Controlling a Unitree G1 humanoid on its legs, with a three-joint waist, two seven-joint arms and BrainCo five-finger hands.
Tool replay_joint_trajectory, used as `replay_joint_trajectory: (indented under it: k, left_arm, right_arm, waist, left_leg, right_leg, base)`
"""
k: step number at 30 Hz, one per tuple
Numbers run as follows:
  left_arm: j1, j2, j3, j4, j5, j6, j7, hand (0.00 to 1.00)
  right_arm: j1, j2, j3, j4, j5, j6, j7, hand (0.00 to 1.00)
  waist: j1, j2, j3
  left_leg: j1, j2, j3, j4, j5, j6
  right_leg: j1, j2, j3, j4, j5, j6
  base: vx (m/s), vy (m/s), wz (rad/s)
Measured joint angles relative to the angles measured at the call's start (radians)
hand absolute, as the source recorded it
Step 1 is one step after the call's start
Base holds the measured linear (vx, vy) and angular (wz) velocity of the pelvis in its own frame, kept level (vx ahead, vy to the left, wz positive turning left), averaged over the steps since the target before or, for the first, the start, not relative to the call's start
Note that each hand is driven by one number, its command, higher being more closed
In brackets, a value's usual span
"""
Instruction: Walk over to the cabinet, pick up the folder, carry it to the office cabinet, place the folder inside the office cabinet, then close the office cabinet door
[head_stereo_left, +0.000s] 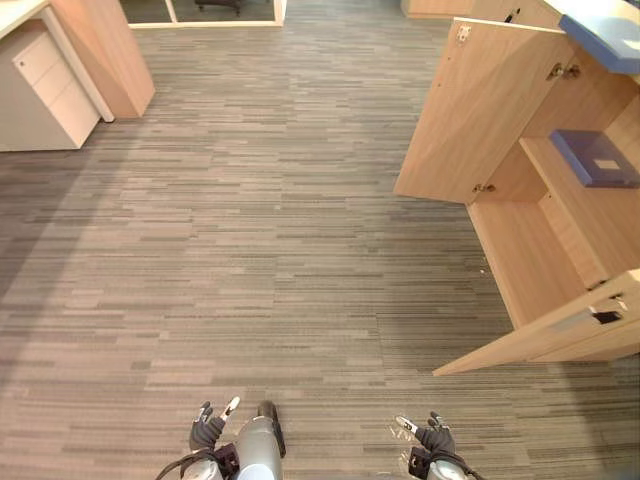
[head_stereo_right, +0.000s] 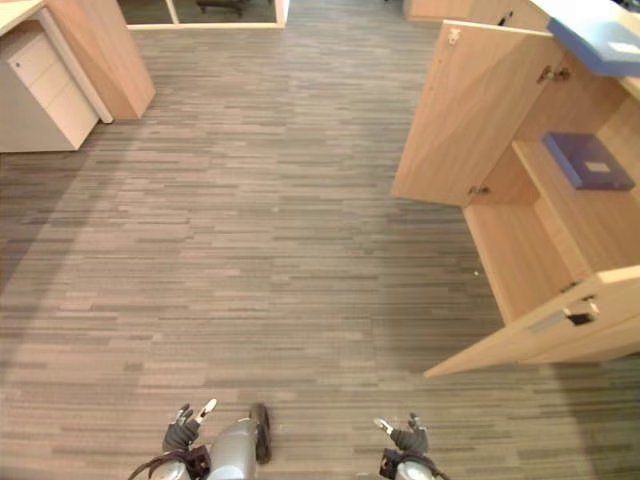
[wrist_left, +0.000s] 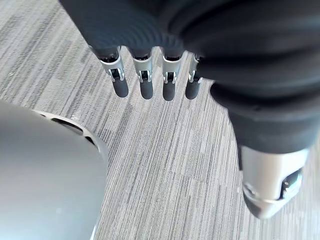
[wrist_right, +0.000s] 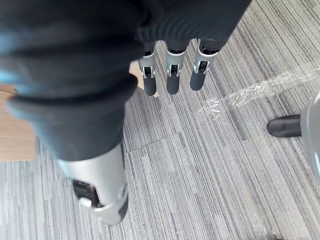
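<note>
Item 1, left hand (head_stereo_left: 207, 430): hangs low over the carpet floor (head_stereo_left: 260, 230); in the left wrist view its fingers (wrist_left: 145, 85) are straight, slightly apart, holding nothing.

Item 2, right hand (head_stereo_left: 432, 437): hangs low likewise; in the right wrist view its fingers (wrist_right: 172, 80) are straight and parted, empty.

Item 3, folder (head_stereo_left: 594, 157): dark blue, lying flat on the upper shelf inside the office cabinet (head_stereo_left: 525, 255); well ahead of and to the right of the right fingertips, far out of reach.

Item 4, near door (head_stereo_left: 545, 335): swung open, carrying a dark handle (head_stereo_left: 605, 317); the closest cabinet part to the right fingers, ahead and to their right, apart from them.

Item 5, far door (head_stereo_left: 470, 110): open, well beyond both sets of fingertips.

Item 6, blue flat object (head_stereo_left: 600, 35): on the cabinet top, beyond the folder.

Item 7, white drawer unit (head_stereo_left: 45, 85): far ahead of the left fingers and to their left.

Handling note (judgement): the folder appears already shelved, so closing the doors remains. Step nearer and turn right first; bring flat right fingers against the outer face of the near door, close to its free edge; push steadily until it seats, keeping fingers clear of the closing gap; check that the folder does not overhang the shelf; treat the far door the same way.
</note>
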Motion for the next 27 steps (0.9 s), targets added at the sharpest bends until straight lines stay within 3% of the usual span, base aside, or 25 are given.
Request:
replay_joint_trajectory:
  k: [1, 2, 4, 5, 7, 9, 10, 11, 12, 13, 16, 17, 19, 20, 21, 22, 23, 24, 27]
  left_arm:
    - [-0.004, 0.01, -0.001, -0.001, 0.003, 0.0, 0.0, 0.0]
    - [-0.006, 0.018, -0.004, -0.002, 0.016, 0.003, 0.0, 0.0]
    - [-0.007, 0.019, -0.008, 0.005, 0.037, 0.013, 0.0, 0.0]
    - [-0.007, 0.023, -0.018, 0.021, 0.046, 0.013, 0.0, 0.0]
    - [-0.003, 0.02, -0.043, 0.042, 0.057, 0.017, -0.001, 0.0]
    - [-0.001, 0.019, -0.074, 0.057, 0.062, 0.015, -0.002, 0.0]
    - [-0.002, 0.022, -0.105, 0.07, 0.061, 0.011, -0.002, 0.0]
    - [-0.004, 0.028, -0.107, 0.082, 0.061, 0.012, -0.002, 0.0]
    - [-0.003, 0.029, -0.111, 0.092, 0.061, 0.013, -0.003, 0.0]
    - [0.002, 0.031, -0.122, 0.099, 0.06, 0.015, -0.003, 0.0]
    - [-0.011, 0.033, -0.125, 0.108, 0.056, 0.014, -0.004, 0.0]
    - [-0.021, 0.033, -0.125, 0.116, 0.056, 0.016, -0.005, 0.0]
    - [-0.026, 0.035, -0.121, 0.121, 0.06, 0.019, -0.01, 0.0]
    - [-0.033, 0.034, -0.104, 0.135, 0.065, 0.02, -0.017, 0.0]
    - [-0.034, 0.032, -0.096, 0.138, 0.066, 0.023, -0.021, 0.0]
    - [-0.035, 0.019, -0.073, 0.145, 0.069, 0.029, -0.025, 0.0]
    - [-0.037, 0.01, -0.06, 0.146, 0.07, 0.032, -0.026, 0.0]
    - [-0.037, -0.002, -0.029, 0.151, 0.071, 0.038, -0.033, 0.0]
    - [-0.033, -0.009, 0.021, 0.152, 0.071, 0.047, -0.041, 0.0]
  right_arm:
    - [-0.007, 0.013, 0.001, 0.008, 0.0, 0.002, 0.001, 0.0]
    - [-0.013, 0.039, -0.001, 0.006, -0.001, 0.004, 0.006, 0.0]
    - [-0.015, 0.048, -0.002, 0.008, -0.005, 0.009, 0.018, 0.0]
    - [-0.019, 0.045, -0.01, 0.013, -0.014, 0.012, 0.025, 0.0]
    - [-0.023, 0.025, -0.01, 0.015, -0.041, 0.013, 0.032, 0.0]
    - [-0.025, 0.01, -0.035, 0.028, -0.043, 0.021, 0.037, 0.0]
    - [-0.024, 0.002, -0.047, 0.036, -0.044, 0.03, 0.039, 0.0]
    - [-0.029, -0.002, -0.045, 0.033, -0.044, 0.033, 0.04, 0.0]
    - [-0.032, -0.003, -0.046, 0.034, -0.044, 0.034, 0.04, 0.0]
    - [-0.036, -0.003, -0.047, 0.029, -0.043, 0.033, 0.04, 0.0]
    - [-0.053, 0.004, -0.045, 0.014, -0.037, 0.024, 0.04, 0.0]
    - [-0.063, 0.004, -0.046, 0.014, -0.025, 0.015, 0.04, 0.0]
    - [-0.07, 0.006, -0.048, 0.013, 0.001, 0.007, 0.04, 0.0]
    - [-0.067, 0.005, -0.052, 0.014, 0.008, 0.005, 0.04, 0.0]
    - [-0.066, 0.005, -0.053, 0.015, 0.012, 0.005, 0.04, 0.0]
    - [-0.067, 0.002, -0.064, 0.014, 0.024, 0.004, 0.041, 0.0]
    - [-0.066, 0.002, -0.078, 0.016, 0.027, 0.005, 0.042, 0.0]
    - [-0.07, 0.007, -0.097, 0.022, 0.051, 0.004, 0.041, 0.0]
    - [-0.059, 0.015, -0.137, 0.036, 0.096, 0.004, 0.041, 0.0]
  waist:
    - [-0.001, -0.02, -0.002]
    - [0.002, -0.035, -0.011]
    - [0.007, -0.037, -0.028]
    - [0.016, -0.043, -0.044]
    - [0.011, -0.025, -0.061]
    - [-0.003, -0.01, -0.068]
    - [-0.017, -0.002, -0.068]
    - [-0.031, -0.004, -0.065]
    - [-0.034, 0.001, -0.062]
    - [-0.039, 0.003, -0.053]
    - [-0.036, 0.002, -0.021]
    - [-0.041, 0.003, -0.002]
    - [-0.041, 0.001, 0.003]
    - [-0.042, -0.003, 0.008]
    - [-0.042, -0.005, 0.006]
    - [-0.05, -0.002, 0.008]
    - [-0.052, 0.01, 0.005]
    - [-0.049, 0.025, -0.004]
    - [-0.055, 0.024, -0.004]
  left_leg:
    - [0.0, -0.017, 0.014, 0.008, -0.025, 0.016]
    - [0.002, -0.032, 0.039, 0.023, -0.051, 0.024]
    - [0.02, -0.054, 0.073, 0.066, -0.096, 0.063]
    - [0.061, -0.091, 0.111, 0.043, -0.11, 0.082]
    - [0.132, -0.15, 0.116, -0.002, -0.136, 0.088]
    - [0.233, -0.205, 0.096, -0.08, -0.144, 0.095]
    - [0.298, -0.233, 0.083, -0.119, -0.153, 0.11]
    - [0.346, -0.251, 0.069, -0.145, -0.159, 0.119]
    - [0.368, -0.253, 0.066, -0.158, -0.159, 0.119]
    - [0.416, -0.251, 0.053, -0.185, -0.16, 0.119]
    - [0.495, -0.238, 0.037, -0.221, -0.182, 0.115]
    - [0.518, -0.228, 0.037, -0.221, -0.2, 0.116]
    - [0.523, -0.22, 0.038, -0.209, -0.226, 0.105]
    - [0.535, -0.219, 0.035, -0.198, -0.25, 0.085]
    - [0.538, -0.218, 0.03, -0.19, -0.261, 0.077]
    - [0.546, -0.199, 0.012, -0.178, -0.285, 0.057]
    - [0.551, -0.18, 0.009, -0.178, -0.293, 0.046]
    - [0.562, -0.145, 0.006, -0.189, -0.301, 0.03]
    - [0.577, -0.067, -0.013, -0.091, -0.326, -0.008]
  right_leg:
    - [0.001, -0.017, -0.002, -0.007, 0.009, 0.001]
    - [-0.001, -0.043, -0.008, -0.02, 0.059, -0.004]
    - [0.005, -0.089, 0.0, -0.023, 0.124, 0.051]
    - [0.001, -0.131, 0.008, -0.002, 0.146, 0.058]
    - [-0.031, -0.189, 0.026, 0.114, 0.172, 0.061]
    - [-0.14, -0.262, 0.046, 0.413, 0.211, 0.003]
    - [-0.219, -0.314, 0.03, 0.626, 0.255, -0.124]
    - [-0.281, -0.348, -0.007, 0.779, 0.227, -0.154]
    - [-0.303, -0.349, -0.027, 0.821, 0.212, -0.138]
    - [-0.344, -0.334, -0.071, 0.863, 0.154, -0.107]
    - [-0.439, -0.228, -0.13, 0.815, 0.03, -0.077]
    - [-0.454, -0.177, -0.173, 0.725, 0.019, -0.075]
    - [-0.477, -0.123, -0.224, 0.581, 0.022, -0.078]
    - [-0.478, -0.087, -0.245, 0.442, 0.039, -0.095]
    - [-0.476, -0.078, -0.246, 0.398, 0.059, -0.12]
    - [-0.465, -0.062, -0.26, 0.397, 0.097, -0.18]
    - [-0.465, -0.048, -0.272, 0.4, 0.081, -0.18]
    - [-0.457, -0.018, -0.29, 0.417, 0.027, -0.175]
    - [-0.366, 0.038, -0.346, 0.406, -0.046, -0.186]
  base:
    - [0.39, 0.363, -0.32]
    - [0.39, 0.348, -0.31]
    - [0.41, 0.356, -0.46]
    - [0.28, 0.233, -0.54]
    - [0.35, 0.342, -0.48]
    - [0.32, 0.339, 0.02]
    - [0.28, 0.255, 0.45]
    - [0.28, 0.219, 0.48]
    - [0.22, 0.139, 0.38]
    - [0.24, 0.091, 0.26]
    - [0.22, -0.001, 0.1]
    - [0.16, -0.094, -0.02]
    - [0.15, -0.153, -0.01]
    - [0.15, -0.166, 0.07]
    - [0.29, -0.236, 0.21]
    - [0.18, -0.126, 0.19]
    - [0.42, -0.273, 0.21]
    - [0.41, -0.265, 0.11]
    - [0.49, -0.345, 0.3]
